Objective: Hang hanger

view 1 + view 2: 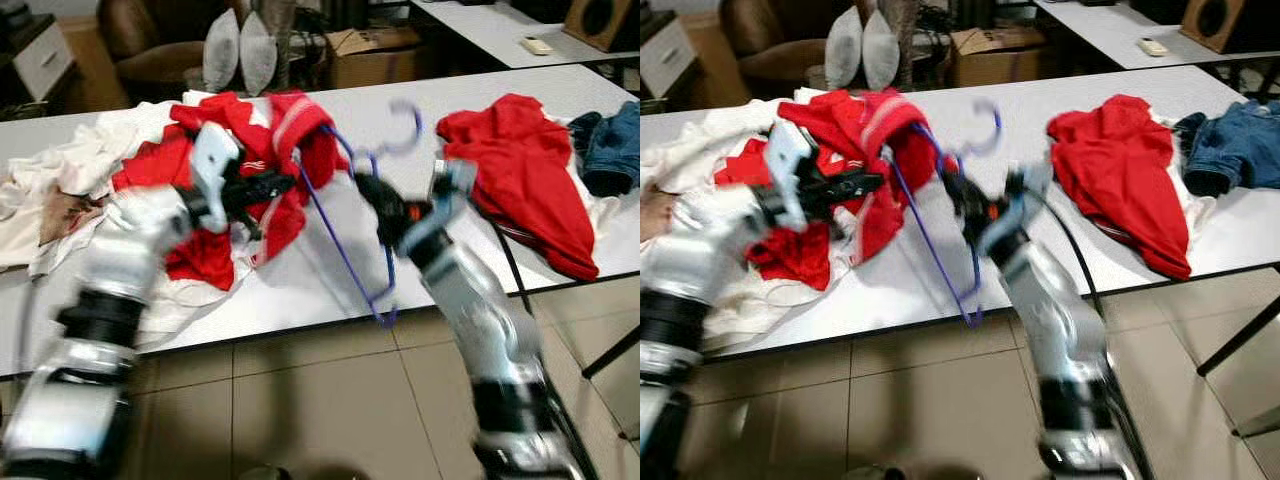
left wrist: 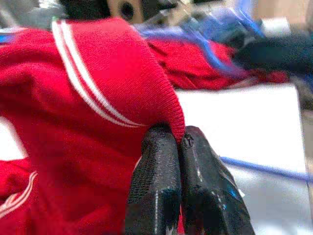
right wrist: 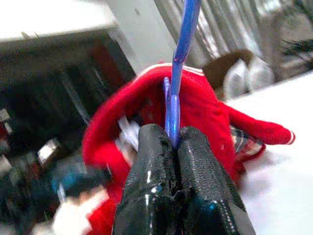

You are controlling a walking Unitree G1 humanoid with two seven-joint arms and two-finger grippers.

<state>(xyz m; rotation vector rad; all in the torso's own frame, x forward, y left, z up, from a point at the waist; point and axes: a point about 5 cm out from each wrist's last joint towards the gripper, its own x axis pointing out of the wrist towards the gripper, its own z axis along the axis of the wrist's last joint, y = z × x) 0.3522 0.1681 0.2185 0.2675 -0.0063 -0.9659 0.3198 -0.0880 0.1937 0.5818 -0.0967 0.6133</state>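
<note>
A white table (image 1: 300, 300) carries heaped clothes. At its ten o'clock, the left gripper (image 2: 181, 142) is clamped on the edge of a red sweater's (image 1: 290, 150) wide opening. Toward centre, the right gripper (image 3: 172, 137) pinches a blue hanger (image 1: 345, 250), lifted and partly inside the sweater.

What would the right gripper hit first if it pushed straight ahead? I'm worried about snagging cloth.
Probably the red garment: the right gripper, shut on the blue hanger, points straight at it, though the gap is hard to judge.
</note>
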